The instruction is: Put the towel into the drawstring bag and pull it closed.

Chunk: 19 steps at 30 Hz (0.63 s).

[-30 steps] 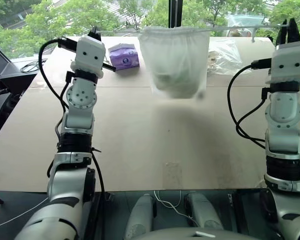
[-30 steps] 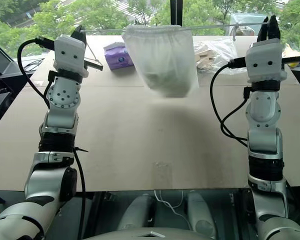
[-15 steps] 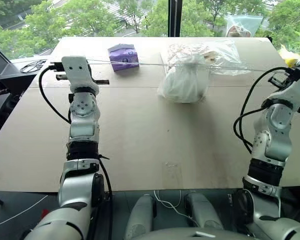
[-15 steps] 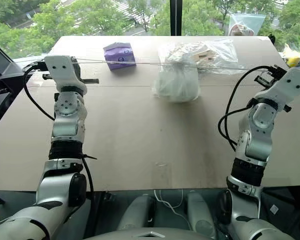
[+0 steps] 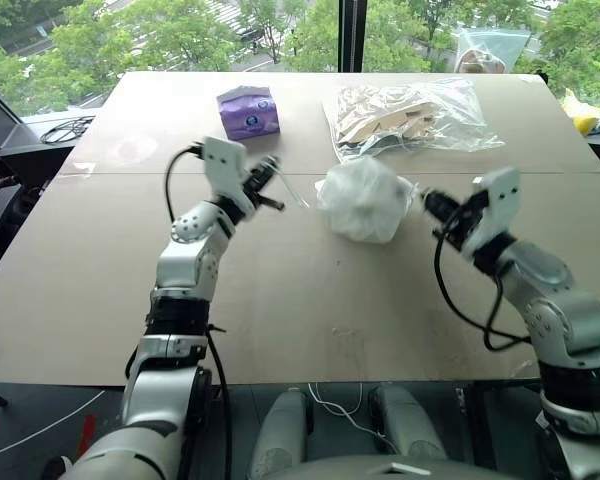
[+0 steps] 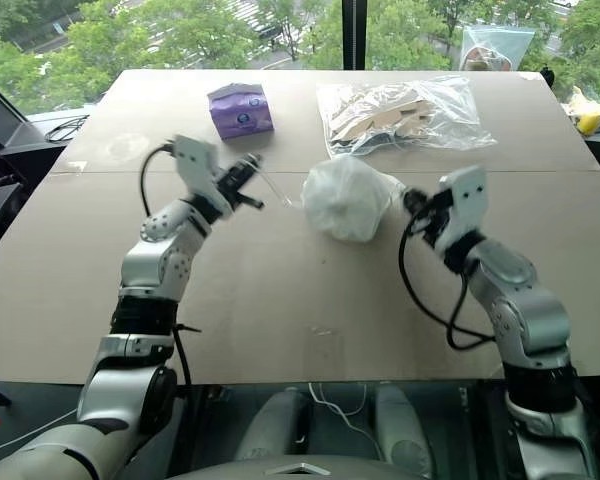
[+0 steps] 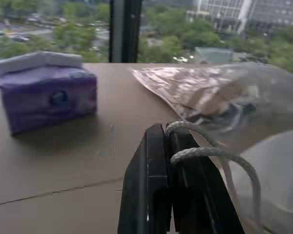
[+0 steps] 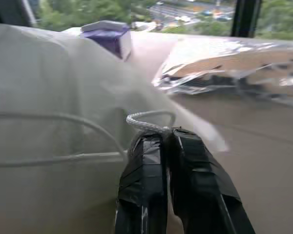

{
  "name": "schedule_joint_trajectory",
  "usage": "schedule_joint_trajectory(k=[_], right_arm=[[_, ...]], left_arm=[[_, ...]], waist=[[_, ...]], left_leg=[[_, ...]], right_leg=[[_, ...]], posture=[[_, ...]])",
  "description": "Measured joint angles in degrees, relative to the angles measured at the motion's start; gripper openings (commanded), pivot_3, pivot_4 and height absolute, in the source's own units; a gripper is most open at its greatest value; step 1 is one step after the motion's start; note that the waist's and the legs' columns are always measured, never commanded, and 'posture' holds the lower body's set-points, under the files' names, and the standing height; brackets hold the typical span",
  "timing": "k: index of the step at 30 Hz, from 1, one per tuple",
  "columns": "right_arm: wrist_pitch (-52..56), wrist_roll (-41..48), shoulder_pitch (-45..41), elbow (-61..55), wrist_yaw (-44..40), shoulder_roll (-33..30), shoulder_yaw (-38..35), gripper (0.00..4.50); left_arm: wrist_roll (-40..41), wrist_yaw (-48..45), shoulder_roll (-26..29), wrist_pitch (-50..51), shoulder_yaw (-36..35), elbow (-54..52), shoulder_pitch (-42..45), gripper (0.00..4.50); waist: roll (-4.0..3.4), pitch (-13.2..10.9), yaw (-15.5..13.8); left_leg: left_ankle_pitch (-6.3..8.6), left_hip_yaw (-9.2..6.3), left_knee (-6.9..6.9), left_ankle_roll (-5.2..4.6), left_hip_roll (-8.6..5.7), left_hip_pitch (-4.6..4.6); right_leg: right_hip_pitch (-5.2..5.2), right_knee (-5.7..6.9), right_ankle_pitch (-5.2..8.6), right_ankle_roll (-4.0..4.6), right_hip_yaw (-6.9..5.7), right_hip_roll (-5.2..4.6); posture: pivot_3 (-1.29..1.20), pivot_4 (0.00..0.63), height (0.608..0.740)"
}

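A: So, how far along is it?

B: Nearly finished, I'd judge. The drawstring bag sits on the table as a bunched white bundle, its mouth gathered tight, just short of the clear plastic bag at its twelve o'clock.

A: And the towel?

B: I can't make it out directly. The pouch looks full and rounded, so I take it the towel is inside, but the fabric hides it.

A: What are the grippers doing?

B: The left gripper is at the bag's nine o'clock, fingers pressed together with a loop of white cord pinched between them. The right gripper, at the bag's three o'clock, is likewise closed on a loop of cord, with the bag's cloth right against it.

A: Is the cord taut?

B: On the left a thin line runs from the gripper to the bag; how tight it is, I can't tell.

A: Anything left?

B: Only letting go of the cords, probably. The purple tissue pack at eleven o'clock plays no part.
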<state>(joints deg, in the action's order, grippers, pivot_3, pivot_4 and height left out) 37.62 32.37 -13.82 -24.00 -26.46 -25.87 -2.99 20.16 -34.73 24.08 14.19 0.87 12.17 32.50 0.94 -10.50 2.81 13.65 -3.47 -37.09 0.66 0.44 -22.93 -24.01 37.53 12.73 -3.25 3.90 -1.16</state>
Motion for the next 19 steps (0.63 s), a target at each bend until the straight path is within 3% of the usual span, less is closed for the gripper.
schedule_joint_trajectory(k=[1, 2, 3, 5, 6, 11, 19], right_arm=[[0.45, 0.87, 1.43, -0.30, -2.15, -1.84, -0.02, 1.50], [0.40, 0.75, 3.26, -0.24, -4.55, -5.13, -0.22, 2.04], [0.06, 0.10, 5.00, 0.33, -6.00, -7.66, -0.81, 2.43], [-3.33, -2.02, 9.35, 3.45, -8.58, -10.67, -3.64, 3.44], [-5.22, -1.87, 11.57, 5.09, -10.33, -10.86, -5.97, 3.50], [-12.90, 0.35, 19.75, 10.53, -20.60, -12.25, -13.91, 3.50], [-27.99, -2.56, 27.49, 20.14, -32.08, -11.39, -15.70, 3.50]], left_arm=[[-0.24, -2.38, 0.87, 0.42, 1.30, -0.34, -1.33, 0.80], [-0.38, -4.59, 1.98, 0.70, 1.93, -0.16, -2.64, 1.54], [-0.43, -5.91, 3.28, 0.76, 1.84, 0.02, -3.77, 1.74], [-0.18, -9.49, 6.99, 1.95, 0.93, 0.94, -5.72, 2.68], [0.37, -12.16, 9.35, 2.85, 0.18, 1.08, -7.14, 3.11], [1.68, -23.09, 18.36, 4.42, -1.59, 2.67, -13.11, 3.11], [0.09, -26.37, 21.15, -0.35, -3.91, 2.56, -17.44, 3.11]], waist=[[0.00, 0.00, 0.27], [0.01, 0.00, 0.38], [0.03, -0.01, 0.39], [0.04, -0.02, 0.27], [0.04, -0.02, 0.32], [0.03, -0.02, 0.39], [-0.05, 0.05, -0.16]], left_leg=[[0.00, 0.04, -0.02, 0.00, 0.00, 0.02], [0.00, 0.04, -0.05, 0.00, 0.01, 0.04], [0.00, 0.03, -0.05, -0.01, 0.04, 0.06], [0.00, 0.00, -0.07, -0.01, 0.11, 0.11], [-0.01, 0.03, -0.10, -0.01, 0.15, 0.16], [-0.01, 0.06, -0.20, -0.01, 0.19, 0.28], [0.00, 0.22, -0.23, -0.01, 0.23, 0.43]], right_leg=[[0.00, 0.02, 0.00, 0.00, 0.04, -0.01], [0.00, 0.05, 0.00, -0.01, 0.04, 0.00], [0.00, 0.05, 0.03, -0.02, 0.03, 0.04], [0.00, 0.09, 0.15, -0.19, -0.01, 0.14], [0.00, 0.16, 0.25, -0.05, 0.00, 0.18], [0.07, 0.26, 0.28, -0.01, 0.02, 0.18], [0.23, 0.17, 0.29, -0.01, 0.11, 0.14]], posture=[[0.00, 0.150, 0.740], [0.00, 0.150, 0.740], [0.00, 0.150, 0.740], [0.00, 0.150, 0.740], [0.00, 0.150, 0.740], [0.00, 0.150, 0.740], [0.00, 0.150, 0.740]])
